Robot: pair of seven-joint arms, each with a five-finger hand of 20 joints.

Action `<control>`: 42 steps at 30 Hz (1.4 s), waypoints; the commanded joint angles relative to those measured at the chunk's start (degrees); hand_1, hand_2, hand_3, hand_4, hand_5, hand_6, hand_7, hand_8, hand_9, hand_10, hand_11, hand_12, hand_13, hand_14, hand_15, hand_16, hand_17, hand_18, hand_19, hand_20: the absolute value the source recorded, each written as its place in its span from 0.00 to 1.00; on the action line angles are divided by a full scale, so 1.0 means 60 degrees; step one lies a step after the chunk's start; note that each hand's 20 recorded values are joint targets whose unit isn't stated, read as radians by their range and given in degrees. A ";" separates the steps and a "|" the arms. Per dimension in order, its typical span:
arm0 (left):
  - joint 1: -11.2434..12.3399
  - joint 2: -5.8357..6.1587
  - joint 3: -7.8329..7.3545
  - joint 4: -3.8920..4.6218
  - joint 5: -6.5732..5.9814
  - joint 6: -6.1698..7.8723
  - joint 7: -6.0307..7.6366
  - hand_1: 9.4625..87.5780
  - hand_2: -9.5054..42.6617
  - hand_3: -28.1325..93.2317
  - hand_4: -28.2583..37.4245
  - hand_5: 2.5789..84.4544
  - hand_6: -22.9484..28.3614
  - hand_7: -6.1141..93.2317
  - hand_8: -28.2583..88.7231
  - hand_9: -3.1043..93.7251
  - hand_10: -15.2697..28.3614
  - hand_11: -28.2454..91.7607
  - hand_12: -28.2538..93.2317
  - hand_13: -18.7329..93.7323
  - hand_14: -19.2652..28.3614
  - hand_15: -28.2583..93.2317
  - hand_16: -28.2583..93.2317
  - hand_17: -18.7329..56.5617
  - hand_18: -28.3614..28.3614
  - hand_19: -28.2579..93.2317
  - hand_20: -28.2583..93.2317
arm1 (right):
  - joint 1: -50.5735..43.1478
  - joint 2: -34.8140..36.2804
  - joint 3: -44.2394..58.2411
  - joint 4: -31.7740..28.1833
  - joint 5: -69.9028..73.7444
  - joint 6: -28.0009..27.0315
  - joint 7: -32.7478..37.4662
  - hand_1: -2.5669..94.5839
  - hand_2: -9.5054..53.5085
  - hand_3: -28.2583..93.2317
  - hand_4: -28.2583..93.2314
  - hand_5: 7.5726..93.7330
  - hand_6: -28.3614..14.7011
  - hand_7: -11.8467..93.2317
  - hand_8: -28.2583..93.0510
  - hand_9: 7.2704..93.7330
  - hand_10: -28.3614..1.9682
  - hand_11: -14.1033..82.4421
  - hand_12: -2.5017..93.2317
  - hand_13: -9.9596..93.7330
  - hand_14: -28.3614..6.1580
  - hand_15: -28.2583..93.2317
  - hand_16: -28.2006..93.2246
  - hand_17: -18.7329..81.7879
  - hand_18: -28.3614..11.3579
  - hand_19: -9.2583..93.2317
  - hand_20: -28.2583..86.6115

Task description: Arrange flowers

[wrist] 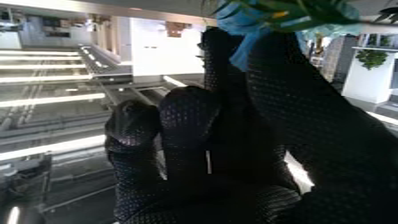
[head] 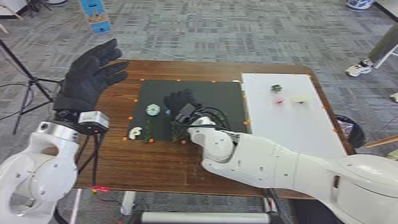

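The left arm (head: 37,167) and right arm (head: 258,157) are smooth, rounded and white. Black gloves cover the left robot hand (head: 84,82) and right robot hand (head: 180,99), the right one finely dotted. Dark cables (head: 96,152) trail beside a pale, boxy wrist unit (head: 91,118).

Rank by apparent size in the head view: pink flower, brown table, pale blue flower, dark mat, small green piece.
1. Brown table
2. Dark mat
3. Pale blue flower
Last: pink flower and small green piece, too alike to rank.

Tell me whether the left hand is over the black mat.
No, the left hand is left of the mat; the right hand is over it.
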 commanded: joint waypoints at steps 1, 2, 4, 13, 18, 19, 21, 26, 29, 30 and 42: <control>0.0391 -0.0243 -0.0174 -0.0150 -0.0030 0.0160 0.0071 0.19 0.03 0.83 0.00 0.31 0.50 0.28 0.15 0.29 0.62 0.43 0.36 0.38 0.72 0.48 0.24 0.15 0.92 0.64 0.34 | -0.0062 0.0001 0.0153 -0.0117 -0.0185 -0.0618 -0.0294 0.48 0.00 0.93 0.00 0.56 0.70 0.50 0.21 0.60 0.63 0.45 0.44 0.65 0.58 0.87 0.58 0.51 0.22 0.96 0.73; 0.0310 -0.0225 -0.0117 -0.0110 -0.0045 0.0130 0.0053 0.19 0.03 0.83 0.00 0.31 0.50 0.28 0.15 0.29 0.62 0.43 0.36 0.38 0.72 0.48 0.24 0.15 0.92 0.64 0.34 | 0.0011 0.0069 0.0054 -0.0205 -0.0206 -0.0658 -0.0154 0.48 0.00 0.93 0.00 0.56 0.70 0.49 0.21 0.59 0.62 0.46 0.43 0.65 0.58 0.87 0.58 0.50 0.22 0.96 0.73; 0.0447 -0.0248 -0.0217 -0.0181 -0.0040 0.0148 -0.0019 0.19 0.03 0.83 0.00 0.31 0.50 0.28 0.15 0.29 0.62 0.43 0.36 0.38 0.72 0.48 0.24 0.15 0.92 0.64 0.34 | -0.0194 0.0133 0.0364 -0.0372 -0.0281 -0.0982 -0.0247 0.47 0.00 0.95 0.00 0.55 0.70 0.47 0.19 0.56 0.60 0.49 0.40 0.64 0.58 0.87 0.59 0.50 0.22 0.96 0.73; 0.0925 -0.0249 -0.0558 -0.0390 0.0026 0.0240 -0.0120 0.20 0.03 0.83 0.00 0.31 0.50 0.28 0.15 0.29 0.63 0.43 0.36 0.38 0.71 0.48 0.24 0.15 0.92 0.64 0.34 | 0.0147 0.1323 0.0342 -0.2036 -0.0130 -0.1341 -0.0037 0.46 0.00 0.96 0.00 0.46 0.64 0.45 0.09 0.43 0.51 0.54 0.32 0.63 0.58 0.86 0.58 0.49 0.22 0.94 0.73; 0.1585 -0.0450 -0.0958 -0.0644 0.0015 0.0395 -0.0137 0.20 0.04 0.83 0.00 0.32 0.50 0.28 0.15 0.29 0.63 0.43 0.36 0.38 0.72 0.48 0.24 0.15 0.92 0.64 0.34 | 0.0126 0.2341 0.0851 -0.3473 -0.0251 -0.1403 -0.0007 0.45 0.00 0.95 0.00 0.35 0.56 0.38 0.11 0.35 0.45 0.48 0.29 0.62 0.55 0.87 0.53 0.49 0.23 0.95 0.70; 0.1667 -0.0484 -0.1007 -0.0669 0.0024 0.0338 -0.0168 0.20 0.03 0.83 0.00 0.32 0.50 0.28 0.15 0.29 0.63 0.43 0.36 0.38 0.72 0.48 0.24 0.15 0.92 0.64 0.34 | 0.0030 0.2619 0.1118 -0.3798 -0.0268 -0.1427 0.0014 0.45 0.00 0.95 0.00 0.35 0.56 0.38 0.11 0.35 0.45 0.48 0.28 0.62 0.55 0.87 0.53 0.49 0.23 0.95 0.69; 0.1705 -0.0525 -0.1024 -0.0670 0.0040 0.0270 -0.0244 0.20 0.03 0.83 0.00 0.32 0.50 0.28 0.15 0.29 0.63 0.43 0.36 0.38 0.72 0.48 0.24 0.15 0.92 0.64 0.34 | -0.0270 0.3223 0.1803 -0.4444 -0.0111 -0.1531 0.0092 0.44 0.00 0.95 0.00 0.33 0.54 0.36 0.12 0.34 0.44 0.46 0.27 0.62 0.54 0.87 0.52 0.49 0.23 0.95 0.69; 0.1872 -0.0615 -0.1070 -0.0721 0.0057 0.0267 -0.0298 0.20 0.04 0.83 0.00 0.32 0.50 0.28 0.15 0.29 0.63 0.44 0.36 0.38 0.71 0.48 0.24 0.15 0.92 0.64 0.34 | -0.2561 0.4665 0.4791 -0.5565 0.0768 -0.1533 -0.0288 0.42 0.00 0.96 0.00 0.32 0.52 0.33 0.14 0.34 0.41 0.42 0.26 0.61 0.52 0.87 0.49 0.49 0.22 0.95 0.68; 0.2067 -0.0705 -0.1162 -0.0833 0.0075 0.0374 -0.0248 0.19 0.04 0.83 0.00 0.31 0.50 0.28 0.15 0.29 0.63 0.44 0.36 0.38 0.71 0.48 0.24 0.15 0.92 0.64 0.34 | -0.4407 0.5296 0.6214 -0.5769 0.0499 -0.0511 -0.0058 0.41 0.00 0.95 0.00 0.34 0.54 0.34 0.14 0.36 0.42 0.42 0.26 0.61 0.51 0.88 0.48 0.49 0.21 0.95 0.68; 0.2190 -0.0779 -0.1220 -0.0879 0.0069 0.0428 -0.0207 0.19 0.04 0.83 0.00 0.31 0.50 0.28 0.15 0.29 0.63 0.44 0.36 0.38 0.71 0.48 0.24 0.15 0.92 0.64 0.34 | -0.4765 0.5452 0.6401 -0.5612 0.0170 -0.0124 0.0036 0.41 0.00 0.94 0.00 0.35 0.54 0.34 0.13 0.37 0.42 0.42 0.26 0.62 0.51 0.88 0.48 0.49 0.21 0.95 0.68; 0.2349 -0.0762 -0.1594 -0.0924 -0.0014 0.0639 -0.0183 0.19 0.04 0.83 0.00 0.32 0.51 0.28 0.15 0.29 0.63 0.44 0.36 0.38 0.71 0.48 0.24 0.15 0.92 0.64 0.34 | -0.4809 0.6118 0.5874 -0.3556 -0.0437 -0.1263 0.0045 0.90 0.00 0.09 0.17 0.49 0.68 0.24 0.18 0.49 0.72 0.28 0.31 0.63 0.65 0.87 0.54 0.46 0.40 0.88 0.78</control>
